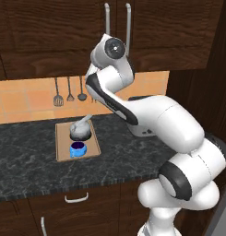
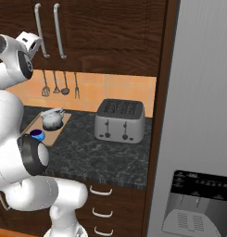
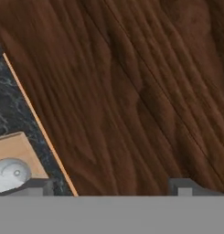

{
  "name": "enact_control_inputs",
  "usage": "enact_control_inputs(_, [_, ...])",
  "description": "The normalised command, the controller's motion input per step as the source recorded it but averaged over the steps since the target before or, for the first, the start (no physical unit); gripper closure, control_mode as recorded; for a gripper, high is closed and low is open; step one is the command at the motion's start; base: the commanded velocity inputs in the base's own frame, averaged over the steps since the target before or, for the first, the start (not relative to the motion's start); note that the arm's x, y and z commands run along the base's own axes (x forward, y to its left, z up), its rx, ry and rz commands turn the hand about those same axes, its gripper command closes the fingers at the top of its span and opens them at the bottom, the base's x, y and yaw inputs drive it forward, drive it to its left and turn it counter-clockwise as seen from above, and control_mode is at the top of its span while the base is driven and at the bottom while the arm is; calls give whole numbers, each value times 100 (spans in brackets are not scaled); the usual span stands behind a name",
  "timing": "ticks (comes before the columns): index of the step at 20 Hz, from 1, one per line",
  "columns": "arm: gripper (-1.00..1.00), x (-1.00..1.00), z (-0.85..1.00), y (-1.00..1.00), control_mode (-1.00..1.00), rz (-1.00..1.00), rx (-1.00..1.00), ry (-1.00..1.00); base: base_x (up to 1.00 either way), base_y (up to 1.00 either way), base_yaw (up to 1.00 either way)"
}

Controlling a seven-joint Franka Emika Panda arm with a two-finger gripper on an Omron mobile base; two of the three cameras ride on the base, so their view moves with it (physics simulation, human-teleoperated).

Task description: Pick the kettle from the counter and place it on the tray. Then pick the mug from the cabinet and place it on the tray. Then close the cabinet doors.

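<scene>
The silver kettle and the blue mug both stand on the light-wood tray, which lies on the dark marbled counter. From the right, the kettle sits behind the mug. Both cabinet doors look flush, their silver bar handles side by side. My gripper is up against the door's wood, fingertips wide apart and open with nothing between them. From the right, the hand sits beside the left handle.
A boxy silver toaster stands on the counter right of the tray. Kitchen utensils hang on the orange tiled wall. A grey fridge closes off the right side. Drawers with white handles are under the counter.
</scene>
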Motion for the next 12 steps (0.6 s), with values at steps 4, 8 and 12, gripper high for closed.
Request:
enact_control_inputs(4, [-100, 70, -24, 0, -100, 0, 0, 3, 0, 0, 0])
enact_control_inputs(8, [-100, 61, -18, -2, -100, 0, 0, 7, 0, 0, 0])
enact_control_inputs(12, [-100, 42, -8, -2, -100, 0, 0, 20, 0, 0, 0])
